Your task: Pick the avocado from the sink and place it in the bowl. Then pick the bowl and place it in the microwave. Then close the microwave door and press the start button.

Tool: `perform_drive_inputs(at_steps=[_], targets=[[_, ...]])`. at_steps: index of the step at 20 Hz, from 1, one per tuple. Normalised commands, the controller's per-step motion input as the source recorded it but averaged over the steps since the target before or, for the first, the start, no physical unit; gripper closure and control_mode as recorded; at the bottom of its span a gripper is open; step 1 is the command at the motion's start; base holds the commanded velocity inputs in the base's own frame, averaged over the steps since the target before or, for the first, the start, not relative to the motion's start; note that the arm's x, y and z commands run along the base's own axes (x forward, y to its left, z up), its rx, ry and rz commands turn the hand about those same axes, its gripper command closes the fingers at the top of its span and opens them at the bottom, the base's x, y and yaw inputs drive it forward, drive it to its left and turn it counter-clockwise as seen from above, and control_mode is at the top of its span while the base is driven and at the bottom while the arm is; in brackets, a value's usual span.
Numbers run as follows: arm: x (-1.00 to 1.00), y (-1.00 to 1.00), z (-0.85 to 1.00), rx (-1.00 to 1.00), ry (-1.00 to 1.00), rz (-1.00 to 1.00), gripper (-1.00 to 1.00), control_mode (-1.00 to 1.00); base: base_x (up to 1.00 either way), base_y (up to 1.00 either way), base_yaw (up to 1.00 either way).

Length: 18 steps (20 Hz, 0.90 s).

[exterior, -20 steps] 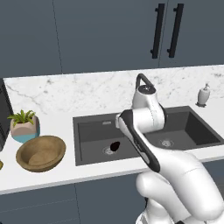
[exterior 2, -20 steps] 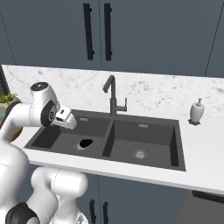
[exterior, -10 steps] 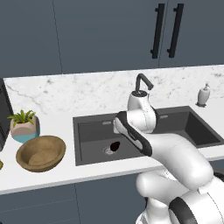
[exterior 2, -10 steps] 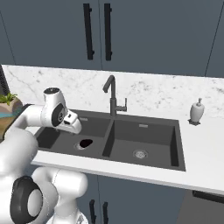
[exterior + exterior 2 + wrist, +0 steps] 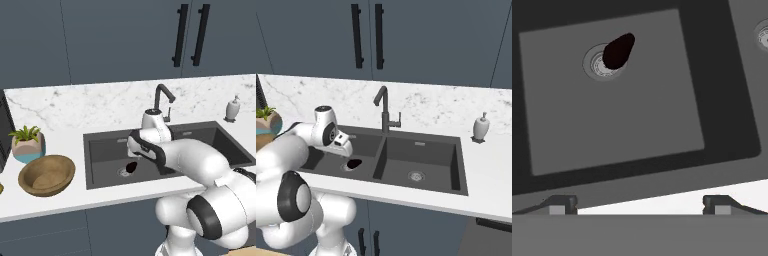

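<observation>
The near-black avocado (image 5: 618, 50) lies on the round drain in the left basin of the dark grey sink (image 5: 102, 142); the base views show the avocado (image 5: 131, 167) (image 5: 354, 163) there too. My gripper (image 5: 639, 205) hangs open and empty above the basin's near rim, short of the fruit and not touching it. From the right, my hand (image 5: 341, 142) is just above the fruit. The wooden bowl (image 5: 46, 175) stands empty on the counter left of the sink. At the far left a dark edge of the microwave (image 5: 3, 130) shows; its door cannot be made out.
A potted plant (image 5: 27, 145) stands right behind the bowl. The dark gooseneck tap (image 5: 162, 102) rises behind the sink's divider, close to my arm. A soap dispenser (image 5: 231, 109) sits at the back right. Dark cabinets with bar handles (image 5: 190, 35) hang above.
My arm has bent forward and down, bringing the hand lower over the left basin and nearer the avocado. The jaws stayed open. Avocado and bowl have not moved.
</observation>
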Motion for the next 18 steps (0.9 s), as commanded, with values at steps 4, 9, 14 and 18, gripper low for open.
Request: perform_drive_inputs(at_steps=[4, 9, 14, 18], targets=[[0.33, 0.00, -0.47, 0.00, 0.00, 0.00, -1.00, -1.00, 0.00, 0.00, 0.00], [0.39, 0.00, -0.33, 0.03, 0.03, 0.00, -1.00, -1.00, 0.00, 0.00, 0.00], [0.40, 0.00, -0.22, 0.00, 0.01, 0.00, -1.00, -1.00, 0.00, 0.00, 0.00], [0.37, 0.01, -0.23, 0.00, 0.00, 0.00, -1.00, -1.00, 0.00, 0.00, 0.00]])
